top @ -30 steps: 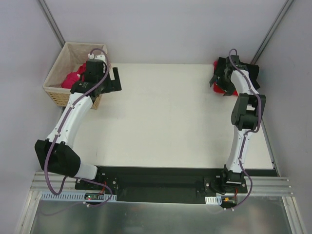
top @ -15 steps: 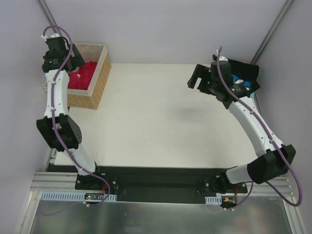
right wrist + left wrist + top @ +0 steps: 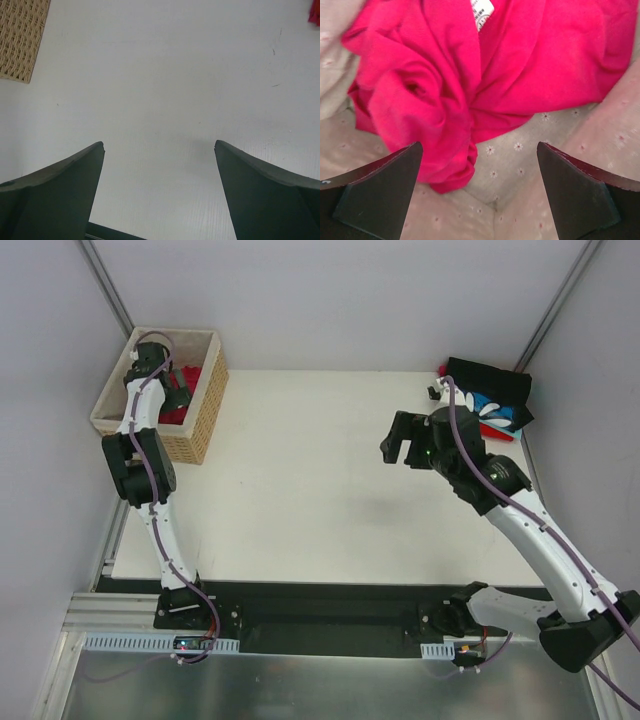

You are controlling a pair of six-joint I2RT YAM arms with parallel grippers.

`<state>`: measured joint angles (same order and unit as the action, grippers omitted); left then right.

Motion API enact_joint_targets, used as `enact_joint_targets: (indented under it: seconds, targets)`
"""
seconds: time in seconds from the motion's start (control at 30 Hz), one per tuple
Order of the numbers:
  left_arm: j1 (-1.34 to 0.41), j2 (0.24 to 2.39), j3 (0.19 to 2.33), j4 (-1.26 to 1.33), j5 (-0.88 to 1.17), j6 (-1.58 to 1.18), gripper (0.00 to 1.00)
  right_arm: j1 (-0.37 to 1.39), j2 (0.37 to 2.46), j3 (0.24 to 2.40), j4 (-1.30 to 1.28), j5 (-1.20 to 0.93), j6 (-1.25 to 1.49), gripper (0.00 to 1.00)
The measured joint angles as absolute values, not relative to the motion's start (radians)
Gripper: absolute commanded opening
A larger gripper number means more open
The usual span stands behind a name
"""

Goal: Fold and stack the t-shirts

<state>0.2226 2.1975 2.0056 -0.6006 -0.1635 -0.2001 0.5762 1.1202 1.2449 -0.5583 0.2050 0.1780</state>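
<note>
The left gripper [image 3: 479, 146] hung released, jaws wide, directly over the crumpled pink t-shirt [image 3: 530, 65] in the far-left basket [image 3: 208, 412]; the bundle showed no clear long axis; the right gripper [image 3: 403, 443], likewise released, hovered well apart, nearer the folded stack [image 3: 492, 400] far right.

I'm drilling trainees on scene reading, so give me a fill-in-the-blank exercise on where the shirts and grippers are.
1. The crumpled pink shirt lies inside the ____.
2. The left gripper hangs over that shirt with jaws ____.
3. The folded stack sits at the table's far ____ corner.
Missing: basket; open; right.
</note>
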Motion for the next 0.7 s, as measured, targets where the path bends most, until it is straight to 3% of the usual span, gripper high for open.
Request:
enact_joint_targets:
  seconds: [0.2,0.23,0.33,0.43,0.47,0.7]
  targets:
    - [0.221,2.263,2.024,-0.627,-0.158,-0.199,0.81,0.592,1.114,1.245,-0.559,0.205,0.176,0.97]
    - [0.222,2.271,2.024,-0.632,-0.153,-0.2,0.73,0.594,1.118,1.245,-0.559,0.205,0.175,0.97]
    - [0.222,2.291,2.023,-0.64,-0.137,-0.202,0.62,0.595,1.123,1.243,-0.558,0.205,0.175,0.97]
    - [0.222,2.308,2.023,-0.643,-0.13,-0.205,0.19,0.596,1.123,1.235,-0.558,0.205,0.175,0.97]
    - [0.222,2.313,2.023,-0.646,-0.127,-0.207,0.0,0.596,1.123,1.232,-0.558,0.205,0.175,0.97]
    - [0.222,2.326,2.023,-0.668,-0.104,-0.21,0.0,0.597,1.123,1.213,-0.558,0.205,0.175,0.97]
